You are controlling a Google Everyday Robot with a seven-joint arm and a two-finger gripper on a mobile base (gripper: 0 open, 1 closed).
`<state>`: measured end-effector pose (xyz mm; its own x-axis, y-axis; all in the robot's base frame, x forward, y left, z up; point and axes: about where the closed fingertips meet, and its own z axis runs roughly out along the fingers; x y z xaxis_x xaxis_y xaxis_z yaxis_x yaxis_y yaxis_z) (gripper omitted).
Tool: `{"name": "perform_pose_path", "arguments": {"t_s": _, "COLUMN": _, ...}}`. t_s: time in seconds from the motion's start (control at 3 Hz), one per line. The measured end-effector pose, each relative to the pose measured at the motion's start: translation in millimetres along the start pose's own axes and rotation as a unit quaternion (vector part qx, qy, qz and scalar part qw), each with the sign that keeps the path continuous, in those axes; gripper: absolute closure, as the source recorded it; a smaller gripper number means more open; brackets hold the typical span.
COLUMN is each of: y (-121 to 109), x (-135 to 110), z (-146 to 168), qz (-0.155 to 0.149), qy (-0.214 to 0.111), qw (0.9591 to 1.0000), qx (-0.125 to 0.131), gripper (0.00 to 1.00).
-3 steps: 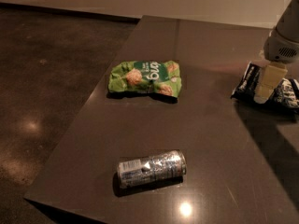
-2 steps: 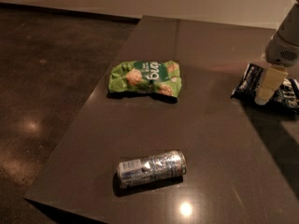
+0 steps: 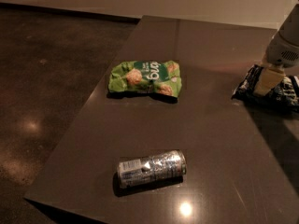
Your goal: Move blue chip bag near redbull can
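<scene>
The blue chip bag [image 3: 248,87] lies crumpled at the table's right edge, dark with white lettering, partly cut off by the frame. My gripper [image 3: 268,82] comes down from the upper right and rests on the bag's middle. The redbull can [image 3: 152,168] lies on its side near the table's front, silver with a white label patch, dented. It is far from the bag, to the lower left.
A bright green snack bag [image 3: 145,77] lies at the table's middle left, between the can and the far edge. The dark table [image 3: 210,139] has its left edge running diagonally, with dark floor [image 3: 42,101] beyond it.
</scene>
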<state>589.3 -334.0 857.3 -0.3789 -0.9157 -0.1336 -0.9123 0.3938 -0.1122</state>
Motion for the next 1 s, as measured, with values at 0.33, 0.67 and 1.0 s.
{"name": "perform_pose_path", "arguments": {"t_s": 0.33, "y": 6.3, "x": -7.0, "z": -4.7, "qz": -0.014, "qy": -0.007, "qw": 0.9999, "qx": -0.004, "gripper": 0.67}}
{"name": "perform_pose_path", "arguments": {"t_s": 0.67, "y": 18.8, "x": -19.7, "z": -19.1, "qz": -0.042, "qy": -0.019, "qw": 0.999, "qx": -0.005, "gripper": 0.91}}
{"name": "perform_pose_path", "arguments": {"t_s": 1.0, "y": 40.4, "x": -37.1, "z": -40.6, "qz": -0.084, "qy": -0.033, "qw": 0.9959, "qx": -0.009, "gripper": 1.0}}
